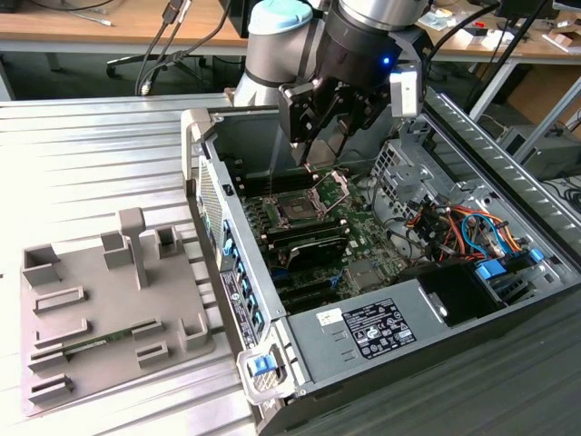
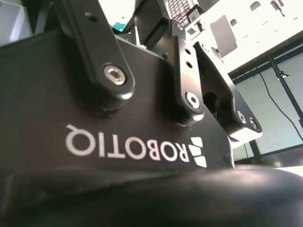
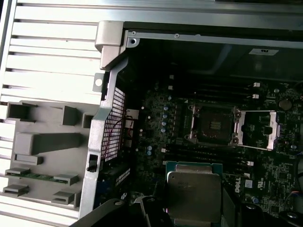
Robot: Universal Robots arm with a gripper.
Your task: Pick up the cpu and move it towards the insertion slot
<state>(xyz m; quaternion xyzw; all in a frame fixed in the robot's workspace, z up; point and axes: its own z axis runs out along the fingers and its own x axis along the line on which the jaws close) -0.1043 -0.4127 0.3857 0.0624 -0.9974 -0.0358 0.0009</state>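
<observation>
Hand (image 1: pixel 325 136) — black, two-fingered, poised over the open computer case (image 1: pixel 381 272), fingers pointing down into it. In the first wrist view the cpu (image 3: pixel 194 193) sits clamped at the hand's tip, its silvery top facing the camera, a green edge showing along one side.

Insertion slot (image 3: pixel 211 124) — on the motherboard below the hand, apart from the cpu; dark centre exposed, silver frame around it, the retaining plate (image 3: pixel 259 130) swung open beside it. In the exterior view the slot (image 1: pixel 298 211) lies just under the fingers.

Grey fixture tray (image 1: pixel 100 309) — on the ribbed worktop (image 1: pixel 82 163), well clear of the hand, outside the case.
</observation>
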